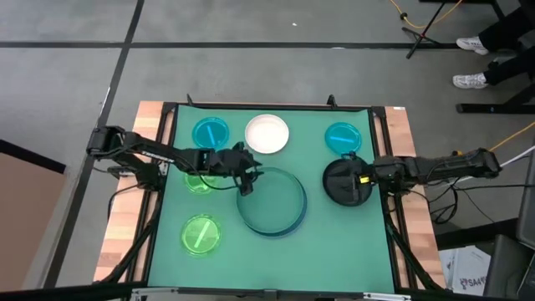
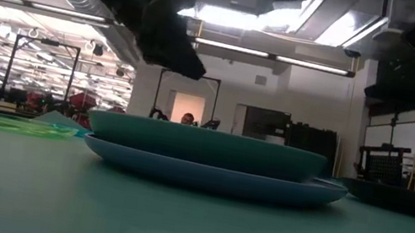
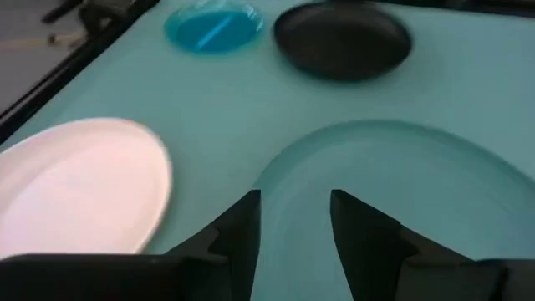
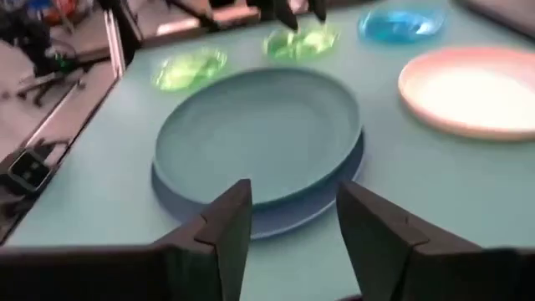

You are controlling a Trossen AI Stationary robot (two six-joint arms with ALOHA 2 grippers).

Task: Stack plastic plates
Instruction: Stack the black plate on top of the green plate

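Stacking is under way: in the high view, the dark green plate (image 1: 272, 201) is seen nested on the blue plate (image 1: 269, 226) at the middle of the desk (image 1: 318, 251), with the white plate (image 1: 267, 135), two cyan plates (image 1: 210, 132) (image 1: 342, 136), two lime-green plates (image 1: 201, 234) (image 1: 199, 181) and the black plate (image 1: 348, 181) set around it. The left hand (image 1: 244, 174) is shown over the stack's rim nearest the left arm; the right hand (image 1: 361, 178) is shown over the black plate.

In the low view, the green plate (image 2: 207, 145) is seen seated level in the blue one (image 2: 214, 174), with one hand, judged to be the left, hanging clear above it.

In the left wrist view, the left hand (image 3: 294, 242) is shown open and empty above the green plate (image 3: 401, 192); the white plate (image 3: 79, 188) lies beside, and the black plate (image 3: 343, 39) and a cyan plate (image 3: 213, 27) farther off.

In the right wrist view, the right hand (image 4: 292, 230) is shown open and empty, facing the stack (image 4: 259, 138).

The medium plates are judged the next to be added. A rim is best pinched at its near edge, lifted level, centred over the stack and released low, so that the nested pair is not shifted.
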